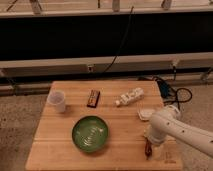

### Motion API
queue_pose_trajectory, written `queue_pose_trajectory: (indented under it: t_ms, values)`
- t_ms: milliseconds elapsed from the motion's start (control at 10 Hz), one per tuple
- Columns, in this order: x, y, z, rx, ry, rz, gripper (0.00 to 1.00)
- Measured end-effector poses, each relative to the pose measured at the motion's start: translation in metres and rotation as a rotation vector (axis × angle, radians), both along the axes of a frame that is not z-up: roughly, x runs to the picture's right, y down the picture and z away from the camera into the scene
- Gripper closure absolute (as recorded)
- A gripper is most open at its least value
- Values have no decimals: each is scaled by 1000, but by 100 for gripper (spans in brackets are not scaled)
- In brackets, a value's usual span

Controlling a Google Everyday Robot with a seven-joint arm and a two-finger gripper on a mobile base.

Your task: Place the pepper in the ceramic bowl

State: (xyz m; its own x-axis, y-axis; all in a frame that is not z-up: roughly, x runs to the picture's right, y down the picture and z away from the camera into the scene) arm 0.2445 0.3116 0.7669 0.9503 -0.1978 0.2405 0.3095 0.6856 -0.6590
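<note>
A dark wall with pale horizontal rails runs behind a speckled floor, and a black cable (121, 45) hangs down it toward the back of a light wooden bench (120, 122).

On the bench, a white cup (57, 101) stands upright near the left edge, toward the back. A dark brown rectangular bar (93, 97) lies near the middle of the back edge. To its right a white bottle (129, 96) lies on its side, tilted, pointing toward the front left. A small white dish (145, 114) sits close to the right edge, just beside the arm. Off the bench, past its back right corner, a tangle of dark cables (176, 92) lies on the floor.

The ceramic bowl (90, 133), glossy green with pale streaks inside, sits upright toward the front, left of centre, and holds nothing.

The white arm (182, 131) comes in from the right and bends down over the front right part of the bench. The hand (148, 145) points down there, well apart from the bowl. The pepper (148, 149), slender and dark red-brown, is right at the fingertips near the front right corner. I cannot tell whether the fingers stand apart or are clamped on it, nor whether the pepper rests on the wood.
</note>
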Motion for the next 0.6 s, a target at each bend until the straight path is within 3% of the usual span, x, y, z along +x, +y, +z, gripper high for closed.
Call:
queue_pose_trajectory:
  t_ms: [100,200,300,400,600]
  values:
    - [0,1,0,1,-1,0,31]
    - [1,2,1,3,-2,6,47]
    - [1,1,1,4,-2,3,52]
    - [1,0,1,6,-2,1,54]
    - [0,-3,-1,8,-4,1,42]
